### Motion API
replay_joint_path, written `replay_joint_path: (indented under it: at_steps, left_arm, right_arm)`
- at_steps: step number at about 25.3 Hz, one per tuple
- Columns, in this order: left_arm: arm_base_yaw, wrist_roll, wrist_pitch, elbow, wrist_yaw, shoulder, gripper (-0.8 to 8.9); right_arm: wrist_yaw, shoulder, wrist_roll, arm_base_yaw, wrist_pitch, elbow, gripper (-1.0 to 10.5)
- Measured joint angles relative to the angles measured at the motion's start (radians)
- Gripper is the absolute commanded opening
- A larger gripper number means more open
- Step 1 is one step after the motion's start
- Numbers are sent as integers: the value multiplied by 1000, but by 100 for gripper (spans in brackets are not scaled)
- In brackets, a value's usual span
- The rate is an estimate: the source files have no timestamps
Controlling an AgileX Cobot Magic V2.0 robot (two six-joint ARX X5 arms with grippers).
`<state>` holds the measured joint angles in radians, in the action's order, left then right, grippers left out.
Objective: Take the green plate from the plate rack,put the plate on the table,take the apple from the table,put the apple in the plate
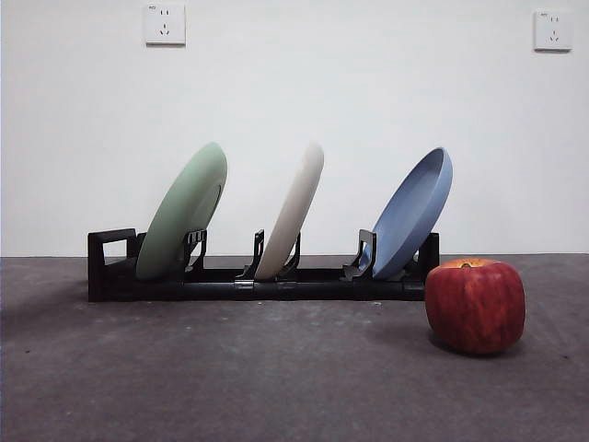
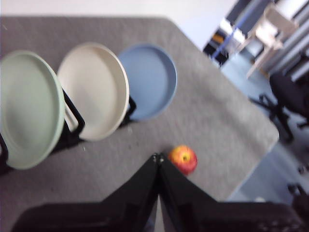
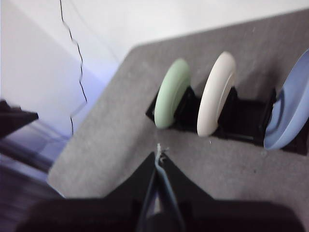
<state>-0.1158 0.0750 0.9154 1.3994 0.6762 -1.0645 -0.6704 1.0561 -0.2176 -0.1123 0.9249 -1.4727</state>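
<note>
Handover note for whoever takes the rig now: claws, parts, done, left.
Left claw: shut, empty, raised high on the green-plate side.
Right claw: shut, empty, up high on the blue-plate side.
Green plate: leaning in the plate rack, beside the cream plate and blue plate.
Apple: on the table by the rack's blue-plate end.
Done: nothing.
Left: every step.

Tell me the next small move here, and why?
Probably open one gripper and bring it toward the pale mint-green round plate: it leans in the long black plastic rack, untouched. Left gripper and right gripper are both shut, away from it.
</note>
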Motion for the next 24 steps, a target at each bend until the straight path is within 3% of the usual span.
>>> replay_joint_path:
  at_steps: [7, 10, 12, 14, 17, 21, 24]
  left_arm:
    - [-41, -76, 78, 24, -2, -87, 28]
    - [-50, -94, 93, 24, -6, -88, 203]
    - [-54, -103, 92, 24, -29, -87, 322]
    - [-55, -106, 92, 24, -83, -87, 324]
    - [-55, -103, 59, 24, -151, -90, 324]
    - [-55, -53, -82, 35, -162, -140, 324]
    - [-55, -29, -95, 116, -162, -240, 324]
  right_arm:
    - [183, 135, 51, -116, 117, -65, 15]
    - [239, 161, 65, -145, 134, -70, 206]
    - [285, 169, 71, -163, 133, -72, 401]
    - [307, 171, 76, -174, 132, -72, 513]
    - [308, 175, 76, -175, 128, -79, 509]
    - [308, 175, 76, -175, 122, -83, 505]
    - [308, 175, 76, -175, 122, -83, 505]
